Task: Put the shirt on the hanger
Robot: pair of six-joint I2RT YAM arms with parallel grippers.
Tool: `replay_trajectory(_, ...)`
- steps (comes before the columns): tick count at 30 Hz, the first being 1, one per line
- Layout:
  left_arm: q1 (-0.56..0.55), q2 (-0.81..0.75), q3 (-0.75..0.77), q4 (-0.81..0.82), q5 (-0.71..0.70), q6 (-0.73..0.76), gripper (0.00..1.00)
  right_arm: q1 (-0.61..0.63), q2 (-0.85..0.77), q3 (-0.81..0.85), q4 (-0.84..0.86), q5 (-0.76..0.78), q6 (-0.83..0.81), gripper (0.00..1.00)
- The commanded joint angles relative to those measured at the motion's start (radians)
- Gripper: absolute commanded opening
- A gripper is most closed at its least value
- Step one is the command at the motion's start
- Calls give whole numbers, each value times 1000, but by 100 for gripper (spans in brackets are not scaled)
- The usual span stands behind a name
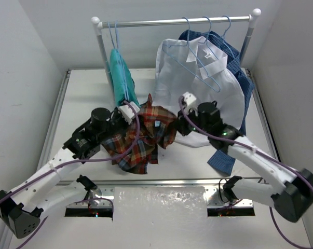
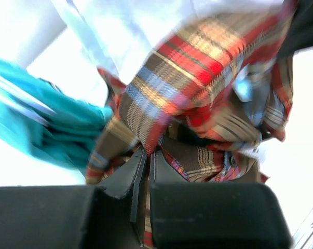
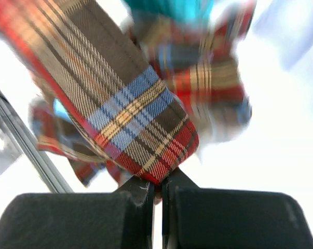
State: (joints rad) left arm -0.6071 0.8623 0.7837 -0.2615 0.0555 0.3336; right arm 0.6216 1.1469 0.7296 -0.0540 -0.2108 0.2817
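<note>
The plaid shirt [image 1: 143, 136] hangs bunched between my two grippers above the table's middle. My left gripper [image 1: 130, 115] is shut on its left edge; in the left wrist view the fold of plaid cloth [image 2: 198, 78] runs into the closed jaws [image 2: 148, 155]. My right gripper [image 1: 178, 124] is shut on its right edge; the right wrist view shows a plaid fold [image 3: 130, 119] pinched at the fingertips [image 3: 157, 182]. Pale-blue wire hangers hang on the rack: one [image 1: 195, 65] lies over the white shirt, another [image 1: 114, 39] holds a teal garment. None is in the plaid shirt.
A white clothes rack [image 1: 172, 22] stands at the back. On it hang a teal garment [image 1: 120, 72], a white shirt [image 1: 208, 78] and a blue checked shirt [image 1: 239, 78] that reaches the table at the right. White walls close in both sides.
</note>
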Motion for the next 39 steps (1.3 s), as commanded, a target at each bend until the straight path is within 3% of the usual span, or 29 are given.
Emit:
replay_trajectory(1, 10, 15, 174, 9, 91, 13, 0, 24, -111, 204, -272, 80, -134, 0)
replay_trajectory(7, 10, 136, 264, -74, 113, -123, 0, 23, -67, 410, -585, 204, -151, 1)
replay_trajectory(8, 9, 177, 278, -115, 112, -137, 0, 24, -55, 447, -612, 209, -157, 14)
replay_trajectory(10, 10, 246, 346, -204, 96, -165, 0, 23, -42, 508, -665, 206, -193, 57)
replay_trajectory(14, 10, 319, 431, -306, 41, -162, 0, 23, -81, 615, -665, 119, -271, 77)
replay_trajectory(18, 10, 330, 428, -298, -19, -168, 0, 23, 12, 864, -781, 125, -349, 77)
replay_trajectory(23, 9, 351, 436, -305, -42, -165, 0, 0, 273, 1278, -882, 267, -398, 70)
replay_trajectory(27, 10, 353, 430, -292, -25, -169, 0, -187, 445, 1540, -862, 185, -351, 73)
replay_trajectory(33, 9, 343, 417, -286, -13, -174, 0, -353, 526, 1467, -629, 45, -234, 64)
replay_trajectory(39, 10, 331, 394, -277, -33, -188, 0, -382, 637, 1521, -636, -56, -202, 62)
